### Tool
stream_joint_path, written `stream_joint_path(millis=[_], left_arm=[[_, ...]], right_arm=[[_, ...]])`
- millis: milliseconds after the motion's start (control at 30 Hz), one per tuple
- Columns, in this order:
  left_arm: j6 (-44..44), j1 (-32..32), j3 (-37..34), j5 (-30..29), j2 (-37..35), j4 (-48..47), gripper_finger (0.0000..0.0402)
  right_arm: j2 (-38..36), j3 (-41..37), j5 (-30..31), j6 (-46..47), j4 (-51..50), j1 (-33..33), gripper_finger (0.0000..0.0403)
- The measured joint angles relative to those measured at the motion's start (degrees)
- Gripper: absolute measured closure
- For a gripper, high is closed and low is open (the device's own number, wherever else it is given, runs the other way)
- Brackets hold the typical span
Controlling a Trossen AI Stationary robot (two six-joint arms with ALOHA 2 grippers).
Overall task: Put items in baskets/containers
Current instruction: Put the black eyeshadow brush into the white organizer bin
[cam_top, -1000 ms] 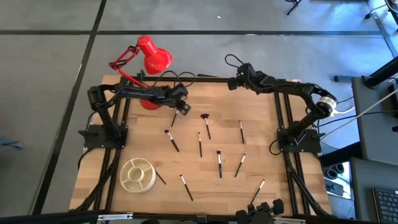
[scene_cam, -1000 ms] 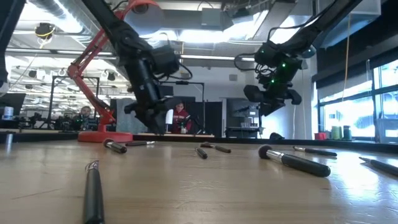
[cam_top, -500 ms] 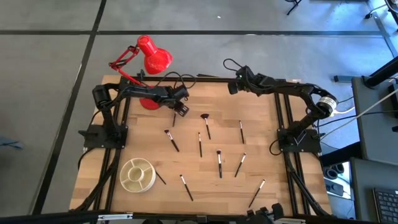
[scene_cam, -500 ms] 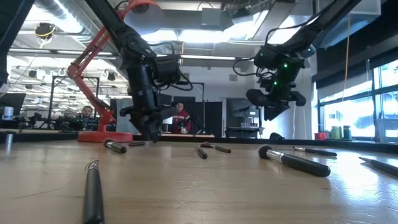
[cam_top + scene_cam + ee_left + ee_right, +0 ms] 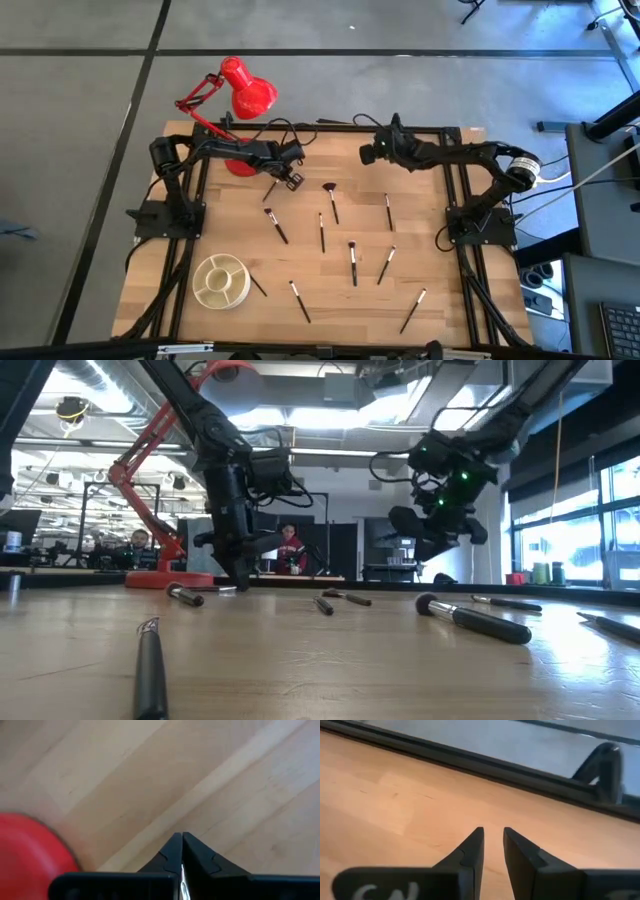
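My left gripper point(image 5: 285, 182) is down at the table beside the red lamp's base point(image 5: 237, 164), shut on one thin dark makeup brush point(image 5: 270, 191). Several more brushes lie flat on the wooden table, among them a fan-tipped brush point(image 5: 331, 200), a second brush point(image 5: 276, 226) and a third brush point(image 5: 353, 262). The cream-white divided dish point(image 5: 221, 281) sits near the front left. My right gripper point(image 5: 368, 153) hovers above the table's far part, open with nothing between its fingers point(image 5: 471, 845). My left gripper pinches the brush between its two shut fingers, which point down at the table. Only a silver sliver point(image 5: 184, 881) shows between them in the wrist view. In the high view the rest of the brush lies slanting toward the near left point(image 5: 268, 194), on or just above the table.
A red desk lamp point(image 5: 243, 88) stands at the far left, its arm reaching past the table's edge. A black frame point(image 5: 340, 126) borders the table. In the low view a thick brush point(image 5: 475, 620) and a dark handle point(image 5: 150, 670) lie close to the camera.
My left gripper has come down to the table and shut on the brush, which has shifted slightly toward the table's left. My right gripper has moved from the far edge toward the near edge and a little left, staying open.
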Motion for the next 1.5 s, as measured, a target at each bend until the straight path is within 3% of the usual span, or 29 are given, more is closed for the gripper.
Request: stream_joint_path(millis=[167, 300, 500, 567, 667, 900, 1200, 1333, 1500], left_arm=[[-0.10, -3.03, 0.13, -4.68, -8.06, 0.06, 0.0397], [-4.23, -9.17, 0.13, -14.01, -18.12, -1.50, 0.0396], [-14.68, -25.51, 0.20, -34.48, -29.15, -10.23, 0.0398], [-18.67, -30.82, 0.22, -38.00, -30.94, -14.28, 0.0397], [-23.53, -38.51, 0.21, -38.57, -32.80, -18.91, 0.0397], [-34.42, -56.97, 0.22, -40.32, -33.63, -24.01, 0.0397], [-58.18, -80.16, 0.22, -60.12, -28.96, -39.75, 0.0398], [-60.00, -84.70, 0.22, -62.69, -25.21, -40.12, 0.0399], [-60.59, -85.76, 0.22, -62.56, -19.75, -40.43, 0.0399]], right_arm=[[0.00, -7.22, -5.98, -5.39, 18.67, 1.43, 0.0329], [0.00, -10.25, -12.52, -9.52, 28.70, 2.71, 0.0329], [0.00, -10.71, -13.39, -12.61, 29.61, 6.00, 0.0329], [0.00, -10.71, -13.56, -12.45, 29.60, 7.60, 0.0329], [0.00, -10.71, -14.02, -10.91, 30.69, 9.68, 0.0329], [0.00, -10.71, -16.33, -9.69, 33.34, 13.47, 0.0329], [0.00, -10.03, -11.31, -10.59, 34.59, 16.20, 0.0329], [0.00, -8.28, -10.89, -12.81, 34.65, 16.17, 0.0329], [0.00, -6.35, -10.94, -14.98, 34.68, 16.19, 0.0329]])
